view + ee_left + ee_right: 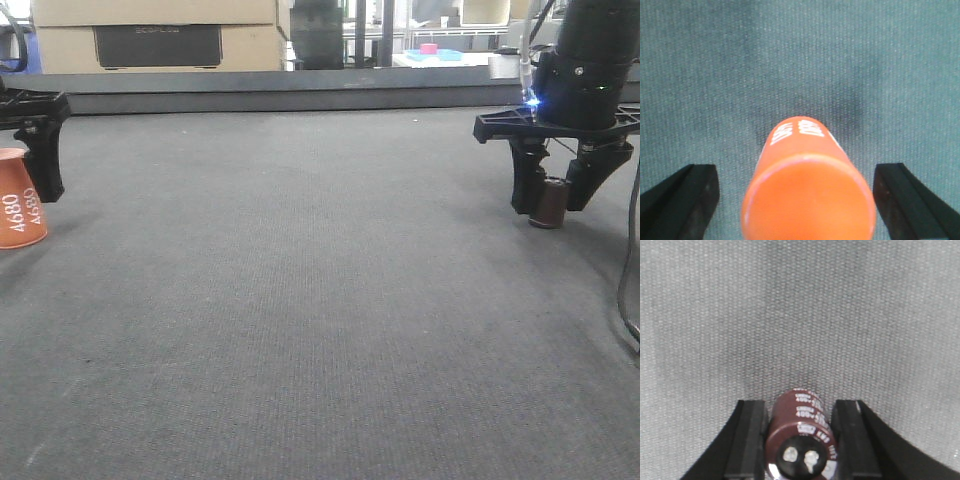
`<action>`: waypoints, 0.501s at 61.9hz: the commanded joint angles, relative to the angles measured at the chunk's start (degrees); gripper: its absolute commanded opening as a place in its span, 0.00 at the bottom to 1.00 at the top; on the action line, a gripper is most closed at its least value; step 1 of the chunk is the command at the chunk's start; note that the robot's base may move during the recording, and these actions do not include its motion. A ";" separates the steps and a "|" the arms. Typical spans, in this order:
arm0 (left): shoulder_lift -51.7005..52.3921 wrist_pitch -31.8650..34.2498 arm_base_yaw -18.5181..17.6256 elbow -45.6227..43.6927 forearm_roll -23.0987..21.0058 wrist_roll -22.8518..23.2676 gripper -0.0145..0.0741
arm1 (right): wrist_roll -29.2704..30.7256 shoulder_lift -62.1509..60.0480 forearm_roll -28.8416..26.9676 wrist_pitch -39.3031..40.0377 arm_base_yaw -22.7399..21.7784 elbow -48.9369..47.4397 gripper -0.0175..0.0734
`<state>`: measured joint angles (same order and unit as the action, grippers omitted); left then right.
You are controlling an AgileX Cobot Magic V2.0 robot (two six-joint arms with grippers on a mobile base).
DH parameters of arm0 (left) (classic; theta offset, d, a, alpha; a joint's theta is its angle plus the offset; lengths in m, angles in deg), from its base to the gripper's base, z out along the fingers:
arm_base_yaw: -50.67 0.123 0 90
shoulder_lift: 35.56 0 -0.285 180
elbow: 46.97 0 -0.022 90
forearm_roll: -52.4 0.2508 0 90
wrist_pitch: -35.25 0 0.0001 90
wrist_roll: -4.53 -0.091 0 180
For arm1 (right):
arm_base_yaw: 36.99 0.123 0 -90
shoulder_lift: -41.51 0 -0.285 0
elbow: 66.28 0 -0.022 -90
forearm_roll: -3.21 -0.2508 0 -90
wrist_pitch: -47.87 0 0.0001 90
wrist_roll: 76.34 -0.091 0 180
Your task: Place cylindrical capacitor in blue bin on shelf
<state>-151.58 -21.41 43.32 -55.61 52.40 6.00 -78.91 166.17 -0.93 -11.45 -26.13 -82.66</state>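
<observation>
Right wrist: right hand (799, 412) clamped on capacitor (799, 437), near table (800, 315). Grasp done; next lift, carry to shelf bin.

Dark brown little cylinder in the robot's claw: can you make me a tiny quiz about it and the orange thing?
1. True or false: the right gripper is closed on the small dark brown cylindrical capacitor.
2. Which number is printed on the orange tapered piece? A: 4680. B: 1234. C: 9000.
3. Fill in: the left gripper, with a gap on each side of the orange piece, is ___.

Key: 1 true; 2 A; 3 open.
</observation>
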 commanded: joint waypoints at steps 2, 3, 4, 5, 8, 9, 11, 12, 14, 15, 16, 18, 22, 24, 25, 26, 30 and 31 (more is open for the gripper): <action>0.12 1.54 0.05 -0.09 0.00 0.49 0.75 | 0.00 -0.26 0.39 0.45 0.00 -0.51 0.01; 0.12 1.54 0.05 -0.09 0.00 0.49 0.75 | 0.00 -0.26 0.39 0.45 0.00 -0.51 0.01; 0.12 1.73 0.05 -0.09 0.00 0.49 0.75 | 0.00 -0.26 0.39 0.45 0.00 -0.51 0.01; 0.12 2.01 0.05 -0.09 0.00 0.49 0.75 | 0.00 -0.26 0.39 0.45 0.00 -0.51 0.01; 0.12 2.48 0.05 -0.09 0.00 0.49 0.75 | 0.00 -0.26 0.39 0.45 0.00 -0.51 0.01; 0.12 2.66 0.05 -0.09 0.00 0.49 0.75 | 0.00 -0.26 0.39 0.45 0.00 -0.51 0.01; 0.12 2.78 0.05 -0.09 0.00 0.49 0.75 | 0.00 -0.26 0.39 0.45 0.00 -0.51 0.01; 0.12 2.78 0.05 -0.09 0.00 0.49 0.75 | 0.00 -0.26 0.39 0.35 0.00 -0.51 0.01; 0.12 2.78 0.05 -0.09 0.00 0.49 0.75 | 0.00 -0.26 0.39 0.35 0.00 -0.51 0.01; 0.12 2.78 0.05 -0.09 0.00 0.49 0.75 | 0.00 -0.26 0.39 0.35 0.00 -0.51 0.01; 0.12 2.64 0.05 -0.09 0.00 0.49 0.75 | 0.00 -0.26 0.39 0.24 0.00 -0.51 0.01; 0.12 2.44 0.05 -0.09 0.00 0.49 0.75 | 0.00 -0.26 0.39 0.24 0.00 -0.51 0.01; 0.12 2.43 0.05 -0.09 0.00 0.49 0.75 | 0.00 -0.26 0.39 0.24 0.00 -0.51 0.01; 0.12 2.43 0.05 -0.09 0.00 0.49 0.75 | 0.00 -0.26 0.39 0.24 0.00 -0.51 0.01; 0.12 2.43 0.05 -0.09 0.00 0.49 0.75 | 0.00 -0.26 0.39 0.24 0.00 -0.51 0.01; 0.12 2.43 0.05 -0.09 0.00 0.49 0.75 | 0.00 -0.26 0.39 0.24 0.00 -0.51 0.01; 0.12 2.43 0.05 -0.09 0.00 0.49 0.74 | 0.00 -0.26 0.39 0.24 0.00 -0.51 0.01; 0.12 2.43 0.05 -0.09 0.00 0.49 0.73 | 0.00 -0.26 0.39 0.24 0.00 -0.51 0.01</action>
<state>-151.58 -19.30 43.32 -55.61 52.40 6.00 -78.91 166.17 -0.93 -11.45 -26.13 -82.66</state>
